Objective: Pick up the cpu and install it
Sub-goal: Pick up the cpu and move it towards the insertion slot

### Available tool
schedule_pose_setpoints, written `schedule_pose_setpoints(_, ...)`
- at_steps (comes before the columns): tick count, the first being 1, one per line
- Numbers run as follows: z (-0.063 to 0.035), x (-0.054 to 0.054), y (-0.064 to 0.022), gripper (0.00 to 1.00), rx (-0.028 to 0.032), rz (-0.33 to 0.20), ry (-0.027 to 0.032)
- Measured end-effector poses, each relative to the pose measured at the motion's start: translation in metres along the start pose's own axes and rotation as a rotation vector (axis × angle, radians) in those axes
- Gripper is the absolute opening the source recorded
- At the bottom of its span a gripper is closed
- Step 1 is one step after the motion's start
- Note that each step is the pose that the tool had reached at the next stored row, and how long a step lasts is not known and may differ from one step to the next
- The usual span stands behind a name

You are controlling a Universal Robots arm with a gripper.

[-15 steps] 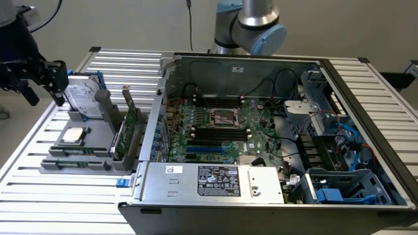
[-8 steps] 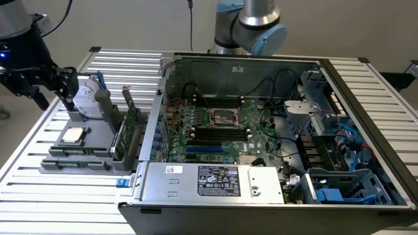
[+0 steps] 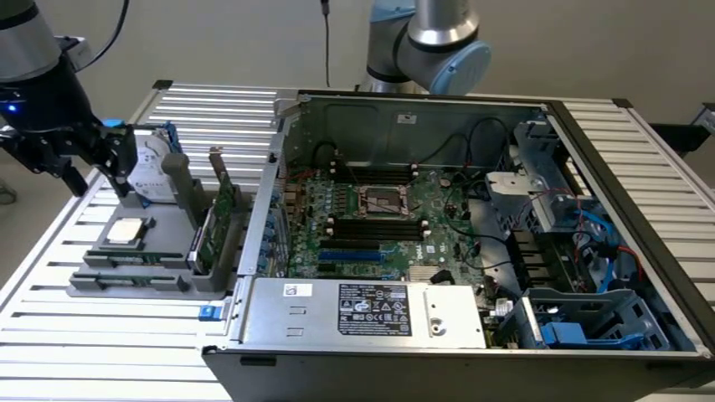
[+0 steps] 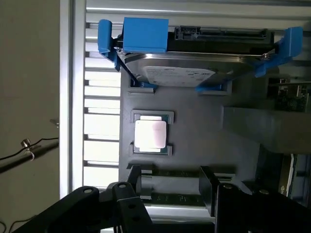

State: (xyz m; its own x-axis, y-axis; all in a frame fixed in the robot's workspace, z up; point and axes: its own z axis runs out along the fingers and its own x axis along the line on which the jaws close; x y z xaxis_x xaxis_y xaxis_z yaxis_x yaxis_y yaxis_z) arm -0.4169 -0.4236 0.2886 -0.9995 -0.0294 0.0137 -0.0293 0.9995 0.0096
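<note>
The tool (image 3: pixel 99 191) hung spread and empty above the cpu (image 3: pixel 126 232) (seated in its grey holder (image 3: pixel 162 226)); by my reckoning it needed centring squarely on the chip's edges.

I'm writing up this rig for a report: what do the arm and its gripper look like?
The arm is made of round silvery-grey segments, and one joint has a pale blue end cap. A thin black cable curves off near the wrist. The gripper is black and angular, with a small blue light on its body.
</note>
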Motion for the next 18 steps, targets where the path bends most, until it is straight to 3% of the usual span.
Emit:
schedule_pose_setpoints(3, 0.0056, 0.002, 0.0000, 0.62, 0.0000, 0.000, 0.0000)
schedule_pose_setpoints(4, 0.0074, 0.003, 0.0001, 0.67, 0.0000, 0.000, 0.0000)
schedule_pose_setpoints(15, 0.0274, 0.005, 0.0058, 0.67, 0.0000, 0.000, 0.0001)
schedule_pose_setpoints(18, 0.0329, 0.005, 0.0077, 0.75, 0.0000, 0.001, 0.0001)
